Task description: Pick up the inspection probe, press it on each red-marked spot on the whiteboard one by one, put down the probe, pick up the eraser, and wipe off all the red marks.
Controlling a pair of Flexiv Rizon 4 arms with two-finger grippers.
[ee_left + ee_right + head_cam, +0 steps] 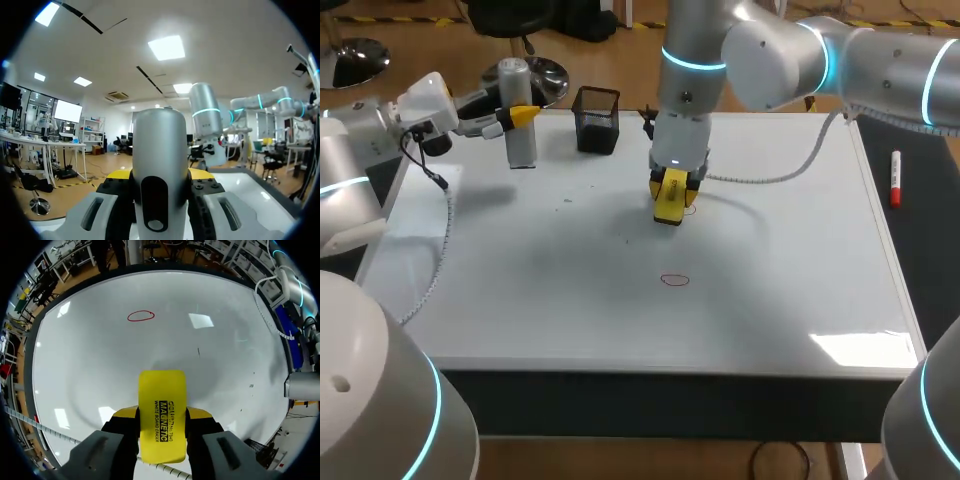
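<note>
Eraser (669, 205) is clamped between the fingers of the right gripper (670, 190) and held low over the whiteboard (770, 280) near its middle; contact can't be confirmed. 1 red ring (675, 280) is marked nearer the front edge, apart from the eraser. Probe (522, 145) is gripped upright in the left gripper (519, 116) at the board's far left corner, near a black mesh cup (597, 120).

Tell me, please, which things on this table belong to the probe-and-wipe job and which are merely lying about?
Job in hand: inspection probe, held in the left gripper; eraser, held in the right gripper; red mark; whiteboard.
Lying about: black mesh holder; red marker.
</note>
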